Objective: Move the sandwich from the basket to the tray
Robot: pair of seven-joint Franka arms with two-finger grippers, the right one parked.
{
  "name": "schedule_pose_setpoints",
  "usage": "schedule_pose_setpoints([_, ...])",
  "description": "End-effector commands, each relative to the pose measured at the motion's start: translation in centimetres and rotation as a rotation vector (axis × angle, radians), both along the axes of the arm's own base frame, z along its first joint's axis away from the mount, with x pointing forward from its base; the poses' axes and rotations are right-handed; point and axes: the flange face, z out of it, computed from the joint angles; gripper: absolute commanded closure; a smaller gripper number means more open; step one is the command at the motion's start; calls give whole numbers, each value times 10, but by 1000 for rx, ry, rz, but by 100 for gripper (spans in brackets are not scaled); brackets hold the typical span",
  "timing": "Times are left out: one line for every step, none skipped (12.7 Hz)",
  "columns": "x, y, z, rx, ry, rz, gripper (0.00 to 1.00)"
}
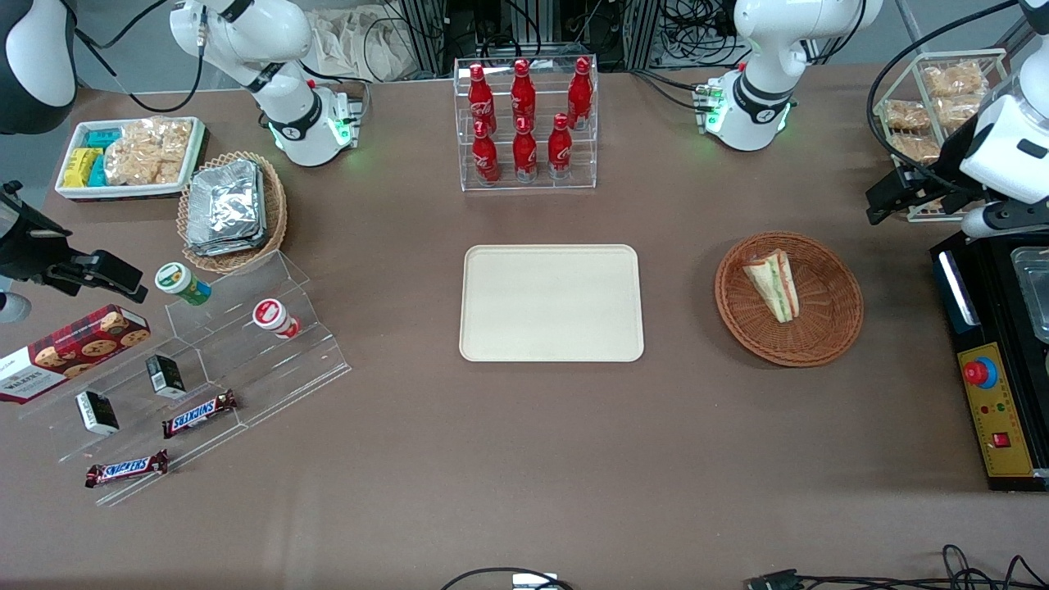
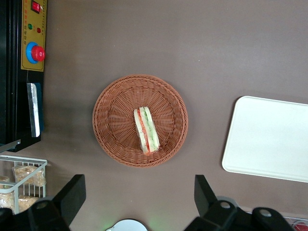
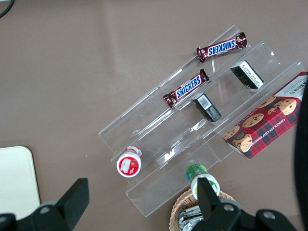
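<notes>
Colours on the brown table
Reddish-brown woven wicker basket; white-bread sandwich layered green, orange-pink, pale; plain cream-beige tray; black gripper hanging beside the basket; red bottles with white lettering.

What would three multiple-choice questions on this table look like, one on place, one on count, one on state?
1. Where is the sandwich?
A. in the basket
B. on the tray
C. on the bare table

2. How many red bottles are in the clear rack?
A. four
B. six
C. eight

3. The claw is:
A. shut on the sandwich
B. open, holding nothing
C. touching the tray

Key: 1 A, it lies on the wicker. 2 B, three per row, two rows. 3 B, its fingers stand wide apart above the table, beside the basket.
</notes>
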Motion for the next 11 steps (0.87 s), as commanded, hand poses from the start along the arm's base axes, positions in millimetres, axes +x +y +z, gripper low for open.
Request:
schedule_pose_setpoints([1, 4, 6, 5, 17, -14, 0])
schedule_pose_setpoints([1, 1, 8, 7, 14, -15, 0])
schedule_pose_setpoints([1, 1, 9, 7, 13, -15, 0])
schedule_pose_setpoints([1, 3, 8, 4, 15, -15, 0])
schedule_pose_setpoints([1, 3, 8, 4, 16, -15, 0])
schedule_pose_setpoints([1, 3, 7, 4, 19, -17, 0])
schedule_pose_setpoints([-1, 4, 4, 5, 36, -18, 0])
schedule_pose_setpoints([-2, 5, -2, 3, 62, -10, 0])
schedule_pose_setpoints([-4, 6, -10, 7, 79, -4, 0])
schedule_pose_setpoints([-7, 6, -19, 11, 97, 1, 0])
schedule_pose_setpoints([-16, 7, -24, 20, 106, 35, 0])
